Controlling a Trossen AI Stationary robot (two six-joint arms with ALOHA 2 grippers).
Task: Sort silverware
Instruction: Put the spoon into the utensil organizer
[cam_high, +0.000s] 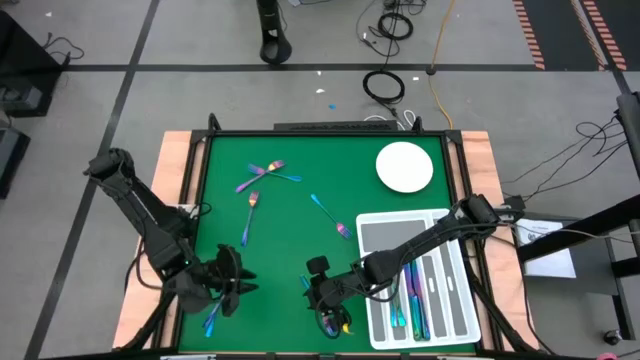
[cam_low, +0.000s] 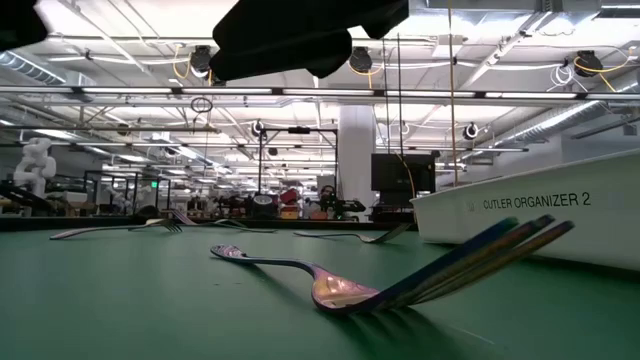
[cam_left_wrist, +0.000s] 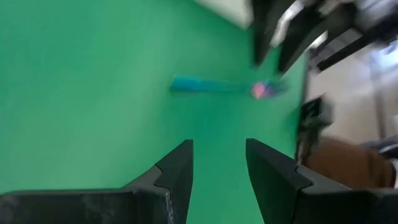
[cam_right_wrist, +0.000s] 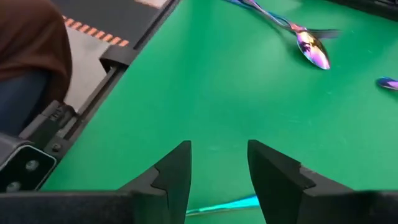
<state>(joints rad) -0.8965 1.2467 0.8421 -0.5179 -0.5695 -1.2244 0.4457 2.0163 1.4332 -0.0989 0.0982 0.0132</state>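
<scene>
**Both grippers empty over the lower counter, more cutlery waiting to be picked**

High view: the sorting is partly done, by my reading. A few pieces are already lying in the white tray (cam_high: 452, 300) at the lower right of the frame, while the rest of the silverware (cam_high: 252, 203) is lying loose on the green counter (cam_high: 290, 240): a cluster at upper centre, a fork (cam_high: 341, 229) near the middle, one piece (cam_high: 211, 320) at the lower left and one (cam_high: 340, 325) at lower centre. The left gripper (cam_high: 232, 283) is hovering at the lower left, the right gripper (cam_high: 322, 293) at lower centre, each just beside a loose piece. A white plate (cam_high: 404, 167) is sitting bare at the upper right.

Low view: a single fork is lying in the foreground, iridescent pink, gold and blue, thin and flat against the cloth.

Left wrist view: the left gripper (cam_left_wrist: 217, 180) is open and empty; a blue handle with a pink end is lying ahead of it, blurred.

Right wrist view: the right gripper (cam_right_wrist: 217, 180) is also open, holding nothing; a blue handle (cam_right_wrist: 230, 203) is showing between its fingers, apparently below them.

The next move probably calls for lowering onto that handle and pinching it across its narrow width; such flat, glossy metal will likely slip easily.
</scene>
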